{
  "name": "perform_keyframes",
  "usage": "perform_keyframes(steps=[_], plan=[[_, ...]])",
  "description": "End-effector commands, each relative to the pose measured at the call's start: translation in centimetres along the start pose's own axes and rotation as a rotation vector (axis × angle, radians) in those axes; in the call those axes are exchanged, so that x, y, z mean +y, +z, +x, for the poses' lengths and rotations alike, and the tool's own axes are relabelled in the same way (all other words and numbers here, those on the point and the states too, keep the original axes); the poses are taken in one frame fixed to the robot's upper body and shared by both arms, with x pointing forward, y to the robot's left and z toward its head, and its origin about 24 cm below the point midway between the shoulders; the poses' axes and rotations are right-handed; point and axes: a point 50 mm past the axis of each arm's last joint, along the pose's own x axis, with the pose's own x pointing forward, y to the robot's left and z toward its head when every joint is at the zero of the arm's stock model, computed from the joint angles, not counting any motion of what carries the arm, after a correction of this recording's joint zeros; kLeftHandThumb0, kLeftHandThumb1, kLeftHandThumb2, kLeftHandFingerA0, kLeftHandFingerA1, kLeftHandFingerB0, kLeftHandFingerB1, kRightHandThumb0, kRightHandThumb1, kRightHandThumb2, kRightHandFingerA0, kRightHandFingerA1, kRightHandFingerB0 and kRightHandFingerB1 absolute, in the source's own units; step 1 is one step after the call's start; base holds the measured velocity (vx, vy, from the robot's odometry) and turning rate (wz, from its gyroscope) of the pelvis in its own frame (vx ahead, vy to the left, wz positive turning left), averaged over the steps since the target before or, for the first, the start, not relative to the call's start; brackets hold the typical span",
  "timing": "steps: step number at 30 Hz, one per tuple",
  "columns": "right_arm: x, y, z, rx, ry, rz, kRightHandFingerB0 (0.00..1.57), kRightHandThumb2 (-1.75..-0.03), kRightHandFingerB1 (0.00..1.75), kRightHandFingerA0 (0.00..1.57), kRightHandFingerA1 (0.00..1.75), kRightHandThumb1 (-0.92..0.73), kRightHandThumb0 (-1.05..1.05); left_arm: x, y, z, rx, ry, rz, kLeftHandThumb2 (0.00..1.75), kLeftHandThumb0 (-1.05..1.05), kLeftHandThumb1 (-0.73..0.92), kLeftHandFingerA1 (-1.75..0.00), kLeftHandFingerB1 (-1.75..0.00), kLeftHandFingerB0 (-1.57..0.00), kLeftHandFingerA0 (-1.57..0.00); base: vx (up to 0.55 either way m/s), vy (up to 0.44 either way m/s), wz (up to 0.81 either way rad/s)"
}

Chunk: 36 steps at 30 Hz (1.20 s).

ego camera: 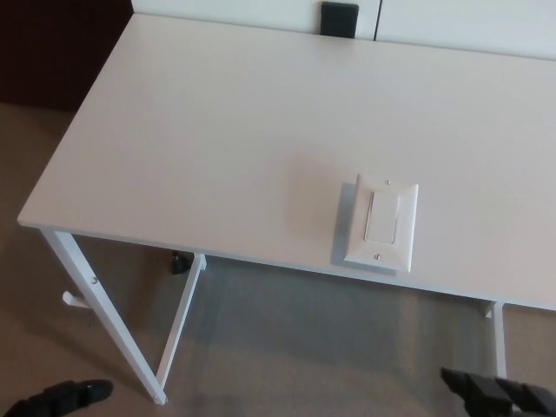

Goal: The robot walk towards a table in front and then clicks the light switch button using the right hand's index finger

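A white light switch plate (380, 224) with a rocker in its middle lies flat on the white table (217, 130), close to the front edge. My right hand (497, 396) shows only as a black sliver at the bottom right of the head view, below the table's edge and well away from the switch. A dark part of my left hand (54, 396) sits at the bottom left corner, low over the floor. Nothing touches the switch.
A black block (339, 17) stands at the table's far edge against the white wall. White table legs (104, 304) slant down at the left front. Beige carpet lies below, and a dark area fills the upper left.
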Motion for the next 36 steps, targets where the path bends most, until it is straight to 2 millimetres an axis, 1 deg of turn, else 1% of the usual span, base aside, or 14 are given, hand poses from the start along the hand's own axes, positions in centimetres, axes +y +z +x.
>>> perform_keyframes(steps=[1,2,3,4,5,9,11,12,13,14,28,33,34,36], plan=[[1.5,-3.4,1.0,0.1,0.185,0.52,0.0,-0.85,0.12,0.0,0.23,-0.77,-0.38,0.3,-0.3,-0.2,0.002,0.023,0.023,0.58,-0.14,0.68,-0.47,-0.39,-0.39,-0.62,0.0,0.0,0.0],[1.3,-3.6,1.2,0.112,0.17,0.56,0.0,-0.85,0.11,0.0,0.23,-0.77,-0.39,0.3,-0.3,-0.2,0.004,0.029,0.019,0.58,-0.14,0.68,-0.48,-0.39,-0.39,-0.63,0.0,0.0,0.0],[1.2,-3.7,1.2,0.115,0.166,0.59,0.0,-0.65,0.09,0.0,0.22,-0.88,-0.32,0.3,-0.3,-0.2,0.003,0.027,0.018,0.59,-0.11,0.67,-0.48,-0.39,-0.38,-0.61,0.0,0.0,0.0],[1.1,-3.7,1.2,0.115,0.157,0.616,0.0,-0.78,0.06,0.0,0.19,-0.83,-0.26,0.3,-0.3,-0.2,0.001,0.024,0.018,0.59,-0.12,0.67,-0.48,-0.39,-0.37,-0.6,0.0,0.0,0.0],[0.9,-3.7,1.5,0.114,0.144,0.648,0.0,-0.84,0.06,0.0,0.15,-0.8,-0.33,0.4,0.0,-0.2,-0.009,0.025,0.027,0.58,-0.17,0.67,-0.47,-0.39,-0.38,-0.61,0.0,0.0,0.0],[0.6,-3.7,1.8,0.109,0.134,0.661,0.0,-0.84,0.07,0.0,0.17,-0.79,-0.34,0.7,0.4,-0.1,-0.028,0.023,0.029,0.58,-0.17,0.67,-0.48,-0.4,-0.38,-0.61,0.0,0.0,0.0],[0.6,-3.7,1.8,0.105,0.14,0.656,0.0,-0.77,0.07,0.0,0.18,-0.81,-0.24,0.7,0.5,-0.1,-0.026,0.027,0.027,0.6,-0.15,0.66,-0.49,-0.41,-0.39,-0.61,0.0,0.0,0.0],[0.6,-3.7,1.8,0.106,0.143,0.652,0.0,-0.85,0.1,0.0,0.2,-0.76,-0.34,0.7,0.4,-0.1,-0.026,0.026,0.021,0.59,-0.12,0.65,-0.49,-0.4,-0.39,-0.62,0.0,0.0,0.0],[0.6,-3.7,1.8,0.105,0.144,0.648,0.0,-0.77,0.08,0.0,0.19,-0.81,-0.26,0.7,0.4,0.0,-0.028,0.024,0.015,0.6,-0.13,0.66,-0.5,-0.41,-0.39,-0.61,0.0,0.0,0.0],[0.5,-3.7,1.8,0.102,0.144,0.64,0.0,-0.84,0.08,0.0,0.18,-0.77,-0.34,0.8,0.5,0.0,-0.03,0.022,0.011,0.58,-0.14,0.67,-0.49,-0.4,-0.39,-0.62,0.0,0.0,0.0],[-0.2,-3.3,2.3,0.046,0.165,0.573,0.0,-0.84,0.1,0.0,0.2,-0.76,-0.35,0.9,1.3,0.2,-0.049,0.028,0.02,0.58,-0.17,0.66,-0.49,-0.4,-0.38,-0.63,0.0,0.0,0.0],[-1.7,-2.9,3.4,0.008,0.126,0.549,0.0,-0.76,0.07,0.0,0.2,-0.8,-0.28,1.3,3.4,0.8,-0.1,0.033,0.023,0.58,-0.18,0.65,-0.48,-0.4,-0.39,-0.61,0.0,0.0,0.0],[-1.9,-2.8,3.6,0.003,0.12,0.545,0.0,-0.84,0.12,0.0,0.23,-0.75,-0.35,1.4,3.8,0.9,-0.11,0.039,0.027,0.59,-0.18,0.66,-0.48,-0.4,-0.39,-0.61,0.0,0.0,0.0],[-3.1,-2.2,4.5,-0.022,0.092,0.539,0.0,-0.76,0.1,0.0,0.21,-0.79,-0.28,1.9,5.4,1.3,-0.145,0.052,0.026,0.58,-0.18,0.66,-0.48,-0.4,-0.39,-0.61,0.0,0.0,0.0]])
